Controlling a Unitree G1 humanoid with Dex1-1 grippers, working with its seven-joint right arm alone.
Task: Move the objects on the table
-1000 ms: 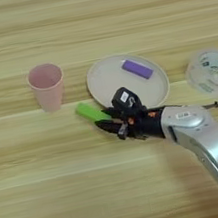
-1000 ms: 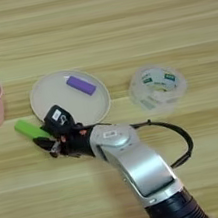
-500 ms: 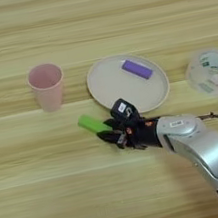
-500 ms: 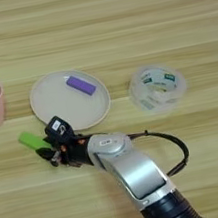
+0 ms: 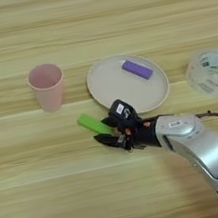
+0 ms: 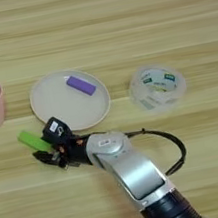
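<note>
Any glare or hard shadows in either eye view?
Left eye view: even light, with only a soft shadow beside the pink cup and under the right gripper beside the green block. Right eye view: pale sheen on the clear container, no strong glare on the table.

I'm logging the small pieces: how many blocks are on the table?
2. The purple block lies on the beige plate. The green block lies on the table below-left of the plate, at the right gripper. None seems hidden.
</note>
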